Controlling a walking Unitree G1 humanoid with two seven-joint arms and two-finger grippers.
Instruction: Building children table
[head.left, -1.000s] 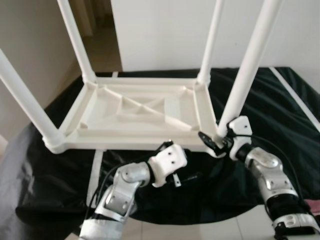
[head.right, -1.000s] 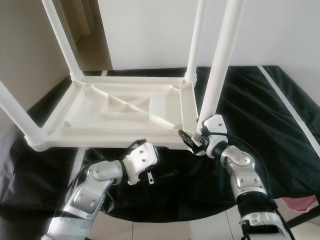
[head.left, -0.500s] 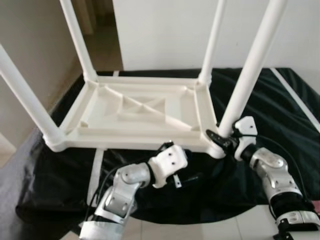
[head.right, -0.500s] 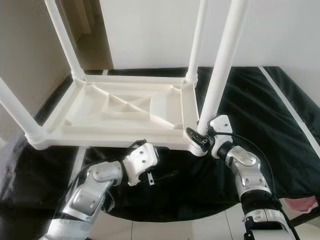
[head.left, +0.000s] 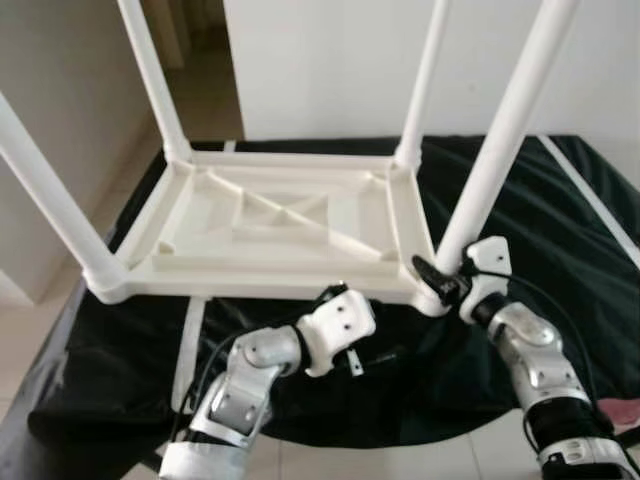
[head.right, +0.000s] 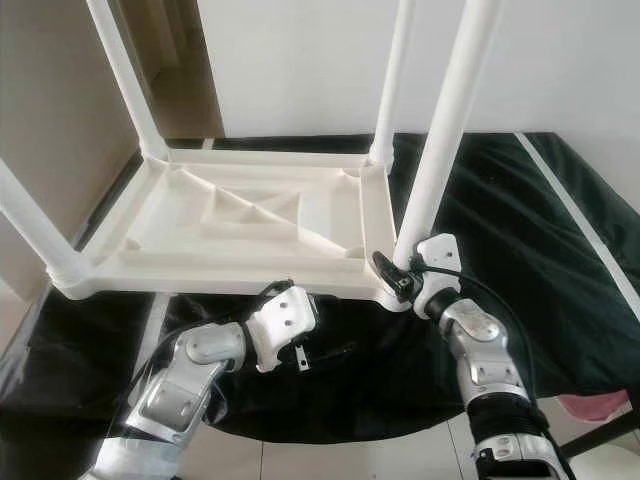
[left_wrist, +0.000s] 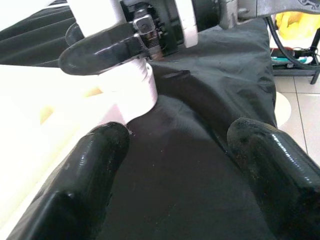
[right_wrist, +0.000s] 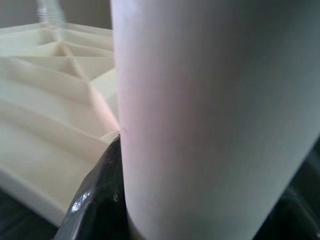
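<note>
The white plastic table (head.left: 280, 225) lies upside down on a black cloth (head.left: 560, 220), its legs pointing up. My right gripper (head.left: 437, 281) is shut around the base of the near right leg (head.left: 495, 160), just above its corner socket. Close up, that leg (right_wrist: 210, 115) has a black finger (right_wrist: 100, 195) pressed against it. My left gripper (left_wrist: 177, 145) is open, low over the cloth by the table's near edge, and points toward the same corner. The left arm's white wrist (head.left: 340, 325) sits under the near rim.
The cloth covers a work table up to a white wall (head.left: 340, 60); a doorway (head.left: 205, 60) opens at the far left. Pale tiles (head.left: 400, 460) run along the near edge. A pink item (head.left: 620, 410) lies at the near right. A white strip (head.left: 192, 340) lies under the table's near left.
The right forearm has drawn in a little toward the left while its gripper stays on the leg. The left arm has not moved. The view has shifted slightly.
</note>
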